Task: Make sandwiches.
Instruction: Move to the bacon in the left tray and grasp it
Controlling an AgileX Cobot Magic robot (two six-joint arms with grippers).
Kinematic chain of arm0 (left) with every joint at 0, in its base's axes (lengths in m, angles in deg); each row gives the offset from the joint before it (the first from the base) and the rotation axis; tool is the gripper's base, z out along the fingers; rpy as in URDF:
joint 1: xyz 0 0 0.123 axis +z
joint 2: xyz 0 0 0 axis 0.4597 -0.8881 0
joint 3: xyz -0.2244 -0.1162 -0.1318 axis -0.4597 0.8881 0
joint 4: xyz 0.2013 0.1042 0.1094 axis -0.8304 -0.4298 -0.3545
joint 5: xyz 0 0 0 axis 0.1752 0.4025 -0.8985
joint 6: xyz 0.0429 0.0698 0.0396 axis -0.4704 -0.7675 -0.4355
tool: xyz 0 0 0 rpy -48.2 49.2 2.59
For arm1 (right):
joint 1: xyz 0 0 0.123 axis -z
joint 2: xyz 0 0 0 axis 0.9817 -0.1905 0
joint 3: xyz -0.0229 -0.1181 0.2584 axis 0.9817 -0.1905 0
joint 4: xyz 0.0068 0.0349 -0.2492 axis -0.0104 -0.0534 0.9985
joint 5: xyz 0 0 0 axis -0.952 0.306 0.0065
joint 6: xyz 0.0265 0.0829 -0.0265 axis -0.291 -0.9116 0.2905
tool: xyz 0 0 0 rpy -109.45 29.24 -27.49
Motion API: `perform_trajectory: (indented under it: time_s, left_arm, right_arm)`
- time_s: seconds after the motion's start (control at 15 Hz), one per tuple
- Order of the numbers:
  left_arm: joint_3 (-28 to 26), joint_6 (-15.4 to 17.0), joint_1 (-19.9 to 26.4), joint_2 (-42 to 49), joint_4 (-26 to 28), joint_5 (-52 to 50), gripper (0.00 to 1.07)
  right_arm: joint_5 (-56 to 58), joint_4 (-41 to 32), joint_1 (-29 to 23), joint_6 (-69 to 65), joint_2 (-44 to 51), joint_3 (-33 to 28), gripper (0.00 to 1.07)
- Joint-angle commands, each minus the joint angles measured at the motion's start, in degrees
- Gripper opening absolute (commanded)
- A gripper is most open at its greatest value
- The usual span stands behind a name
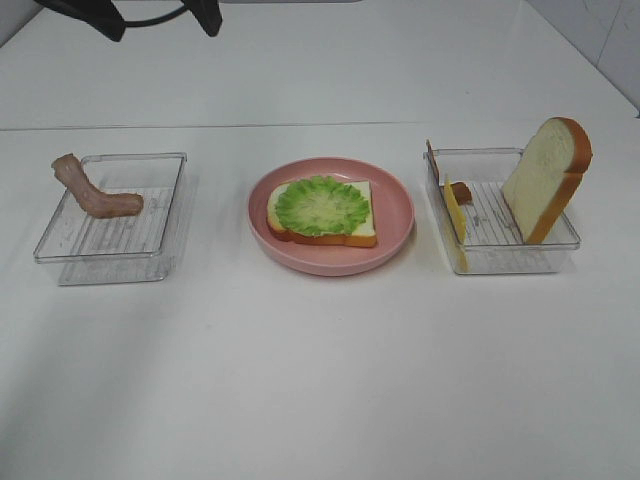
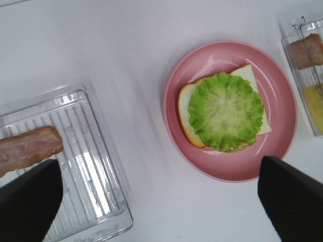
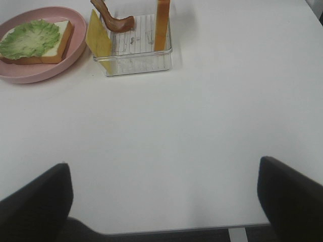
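A white bread slice (image 1: 362, 232) with a green lettuce leaf (image 1: 322, 205) on top lies on the pink plate (image 1: 395, 205) at the centre. A bacon strip (image 1: 95, 192) leans in the left clear tray (image 1: 110, 235). The right clear tray (image 1: 500, 250) holds an upright yellow cheese slice (image 1: 456, 212), a second bacon strip (image 1: 461, 193) and a leaning bread slice (image 1: 545, 180). My left gripper (image 2: 159, 161) is open and empty, high above the table between the left tray (image 2: 91, 166) and the plate (image 2: 282, 101). My right gripper (image 3: 162, 164) is open and empty over bare table, well short of the right tray (image 3: 136, 58).
Dark arm parts (image 1: 80, 15) show at the top left of the exterior view. The white table (image 1: 320, 380) stretches wide in front of the plate and trays. A seam (image 1: 300, 125) runs across the table behind them.
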Motion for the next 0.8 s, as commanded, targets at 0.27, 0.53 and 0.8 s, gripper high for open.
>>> perform_trajectory:
  time_s: [0.27, 0.53, 0.8]
  left_arm:
    - [6.36, 0.23, 6.93, 7.28, -0.06, 5.33, 1.01]
    - [14.78, -0.17, 15.36, 10.54, 0.00, 2.92, 1.01]
    - [21.03, -1.89, 19.02, 10.26, -0.34, -1.72, 1.01]
  right_arm:
    - [-0.23, 0.00, 0.23, 0.11, 1.66, -0.11, 0.96]
    - [-0.23, 0.00, 0.23, 0.11, 1.66, -0.11, 0.96]
    - [-0.23, 0.00, 0.23, 0.11, 1.66, -0.11, 0.96]
